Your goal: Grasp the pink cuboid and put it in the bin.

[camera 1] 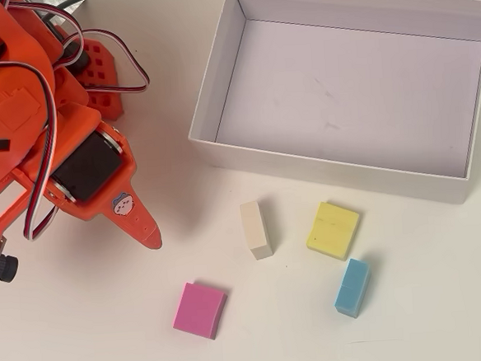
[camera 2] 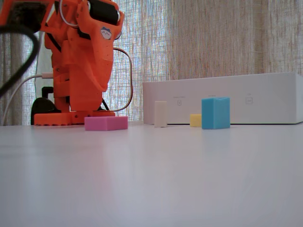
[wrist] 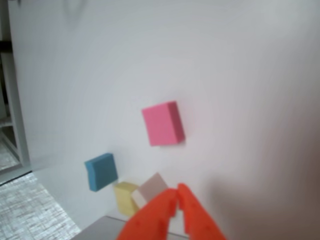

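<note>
The pink cuboid (camera 1: pixel 200 310) lay flat on the table (camera 1: pixel 86 340), near the table edge at the bottom of the overhead view and well apart from the bin (camera 1: pixel 217 83), which occupied the upper right of that view. The gripper (camera 1: pixel 149 236) was raised clear of the table, its tip pointing toward the bottom edge; the cuboid lay beyond that tip, slightly to the right in the overhead view, with bare table between them. In the wrist view the gripper (wrist: pixel 178 192) showed its two fingers nearly together at the tips, with only a thin gap and nothing held. The cuboid (wrist: pixel 163 123) appeared ahead of the fingertips in that view, its broad face upward. Its faces were close to square from above, so no strong long axis was evident; its sides ran at a slight angle to the table edges. The cream block (camera 1: pixel 255 229) stood closest to it, toward the bin, followed by the yellow block (camera 1: pixel 333 230) and the blue block (camera 1: pixel 352 287); all three were apart from the cuboid. Open table surrounded the cuboid on every side, which should permit a vertical descent, provided the gripper is first opened wider than the block. The route to the bin crossed above the cream block.
</note>
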Robot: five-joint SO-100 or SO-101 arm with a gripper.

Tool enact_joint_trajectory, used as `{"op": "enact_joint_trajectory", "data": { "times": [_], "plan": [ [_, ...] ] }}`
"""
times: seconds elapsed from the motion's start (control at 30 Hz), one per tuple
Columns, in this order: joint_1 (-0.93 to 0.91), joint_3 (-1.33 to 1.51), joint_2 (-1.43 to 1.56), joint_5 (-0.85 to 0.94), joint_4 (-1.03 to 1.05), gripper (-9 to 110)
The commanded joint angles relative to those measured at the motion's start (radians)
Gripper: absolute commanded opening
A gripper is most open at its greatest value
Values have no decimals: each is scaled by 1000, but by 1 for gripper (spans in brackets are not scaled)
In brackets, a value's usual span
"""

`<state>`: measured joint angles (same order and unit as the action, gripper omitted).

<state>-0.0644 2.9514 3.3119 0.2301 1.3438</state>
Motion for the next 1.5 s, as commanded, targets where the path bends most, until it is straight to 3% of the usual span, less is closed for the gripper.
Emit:
{"op": "enact_joint_trajectory", "data": {
  "times": [0.0,0.5,0.6,0.93,1.2,1.33,1.47],
  "plan": [
    [25,-6,-2,29,-12,-8],
    [25,3,-3,37,-77,-8],
    [26,-55,-77,37,-163,5],
    [118,-709,-575,46,-94,28],
    [186,-1499,-1120,189,144,25],
    [175,-1563,-1243,380,156,19],
    [138,-1520,-1304,445,235,32]
  ]
}}
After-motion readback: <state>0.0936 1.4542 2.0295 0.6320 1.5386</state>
